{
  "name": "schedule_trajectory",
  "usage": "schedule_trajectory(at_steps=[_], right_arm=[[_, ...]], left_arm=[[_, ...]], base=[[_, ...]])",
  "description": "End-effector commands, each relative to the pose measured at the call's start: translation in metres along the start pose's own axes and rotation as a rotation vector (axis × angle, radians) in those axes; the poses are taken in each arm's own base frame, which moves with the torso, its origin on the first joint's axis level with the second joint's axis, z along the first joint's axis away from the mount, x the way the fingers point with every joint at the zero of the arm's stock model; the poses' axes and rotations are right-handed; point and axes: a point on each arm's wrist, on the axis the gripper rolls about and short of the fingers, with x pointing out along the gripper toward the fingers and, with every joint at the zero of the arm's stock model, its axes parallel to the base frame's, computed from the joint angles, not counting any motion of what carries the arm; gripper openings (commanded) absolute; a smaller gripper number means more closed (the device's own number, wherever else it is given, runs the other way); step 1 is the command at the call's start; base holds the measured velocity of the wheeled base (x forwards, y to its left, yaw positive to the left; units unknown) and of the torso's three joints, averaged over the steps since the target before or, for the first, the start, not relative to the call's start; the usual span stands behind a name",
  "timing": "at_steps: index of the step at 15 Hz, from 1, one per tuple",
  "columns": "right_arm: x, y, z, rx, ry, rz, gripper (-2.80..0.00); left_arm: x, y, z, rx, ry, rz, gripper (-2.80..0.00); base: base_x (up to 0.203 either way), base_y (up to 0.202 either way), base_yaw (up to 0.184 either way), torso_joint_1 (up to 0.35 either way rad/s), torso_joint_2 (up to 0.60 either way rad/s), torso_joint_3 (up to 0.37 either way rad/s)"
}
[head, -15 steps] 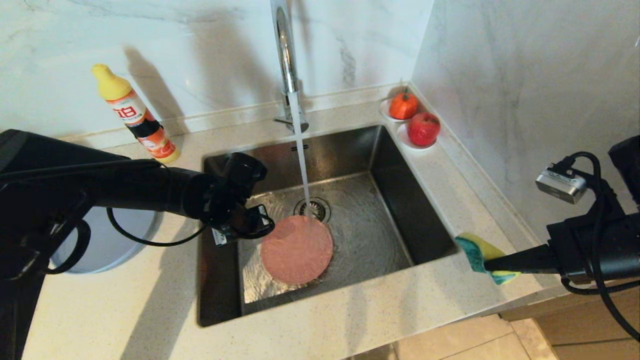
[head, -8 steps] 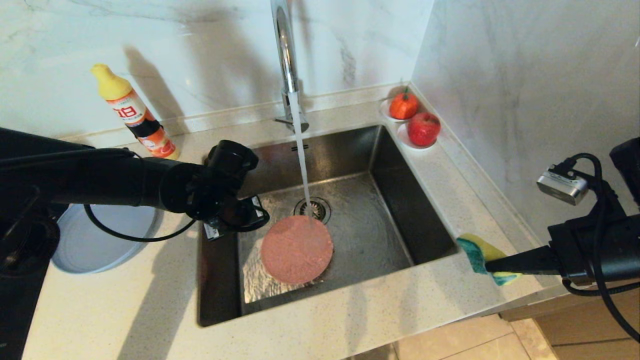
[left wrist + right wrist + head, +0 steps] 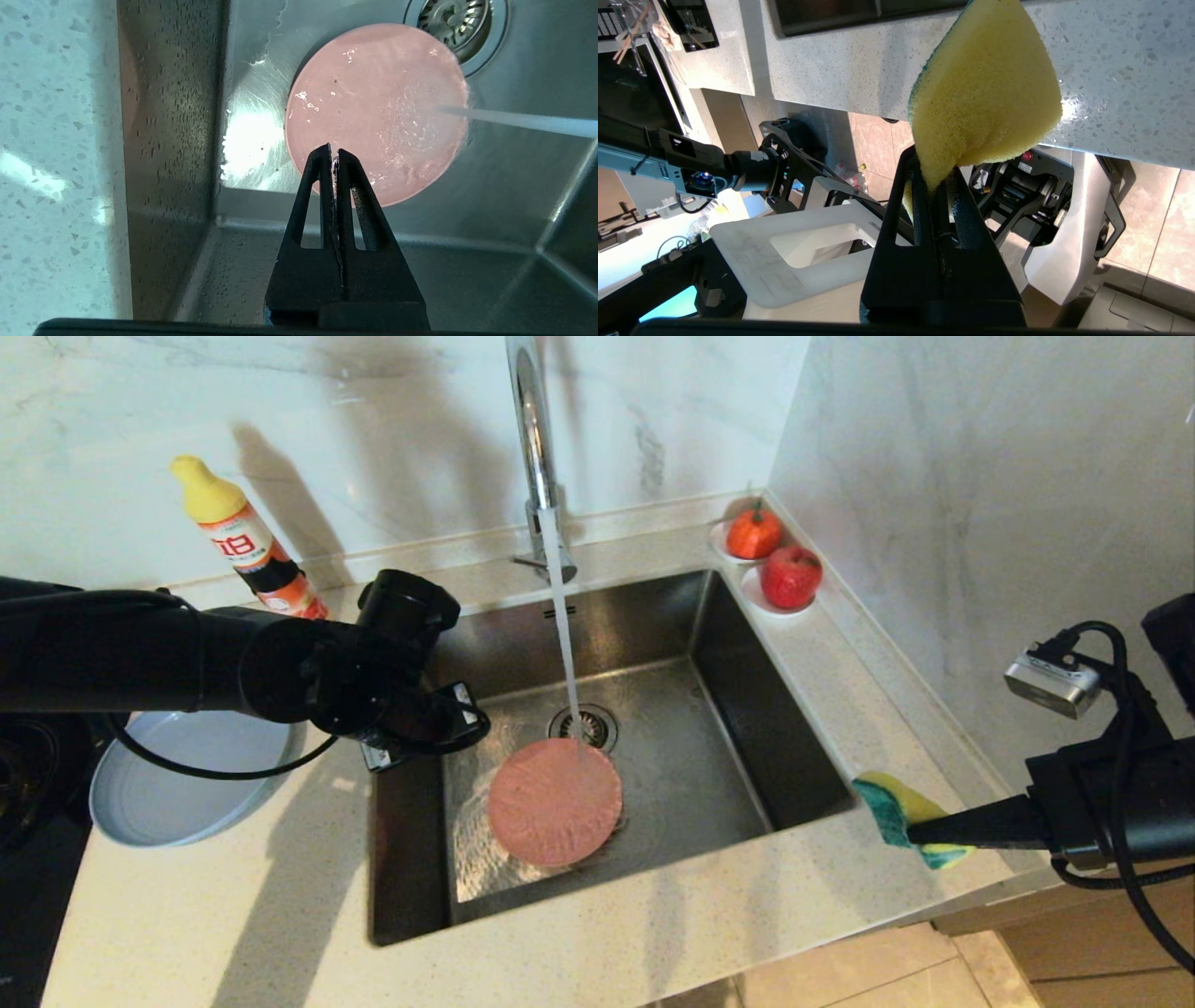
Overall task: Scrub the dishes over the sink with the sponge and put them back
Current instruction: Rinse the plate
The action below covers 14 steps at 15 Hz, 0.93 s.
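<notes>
While my left fingers (image 3: 332, 156) hover closed above the pink plate (image 3: 555, 802), apparently rinsing, my right fingers (image 3: 934, 184) pinch the sponge (image 3: 987, 93) ready.

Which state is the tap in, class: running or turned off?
Running. A steady stream of water falls from the tap onto the far edge of the pink plate lying in the sink, beside the drain.

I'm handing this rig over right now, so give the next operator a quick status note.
Left gripper: shut, empty, above the sink's left side.
Right gripper: shut on the sponge, by the counter's right front edge.
Pink plate: flat on the sink floor, tap water running onto it.
Pale plate: on the counter, left.
Left: scrub the plates and put them back.
</notes>
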Motion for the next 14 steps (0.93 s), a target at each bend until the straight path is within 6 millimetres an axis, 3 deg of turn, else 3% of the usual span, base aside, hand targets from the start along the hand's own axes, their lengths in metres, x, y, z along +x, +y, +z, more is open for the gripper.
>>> schedule_trajectory(at_steps=[1, 5, 14], right_arm=[[0.001, 0.000, -0.001, 0.005, 0.006, 0.004, -2.80], [0.000, 0.000, 0.000, 0.002, 0.002, 0.003, -2.80], [0.001, 0.000, 0.003, 0.008, 0.012, 0.049, -2.80]], left_arm=[[0.001, 0.002, -0.003, -0.001, 0.006, 0.007, -2.80], [0.030, 0.006, -0.021, 0.023, 0.076, 0.063, -2.80], [0.062, 0.001, -0.026, 0.017, 0.079, 0.058, -2.80]], base=[[0.000, 0.000, 0.000, 0.000, 0.00, 0.000], [0.000, 0.000, 0.000, 0.000, 0.00, 0.000], [0.000, 0.000, 0.000, 0.000, 0.00, 0.000]])
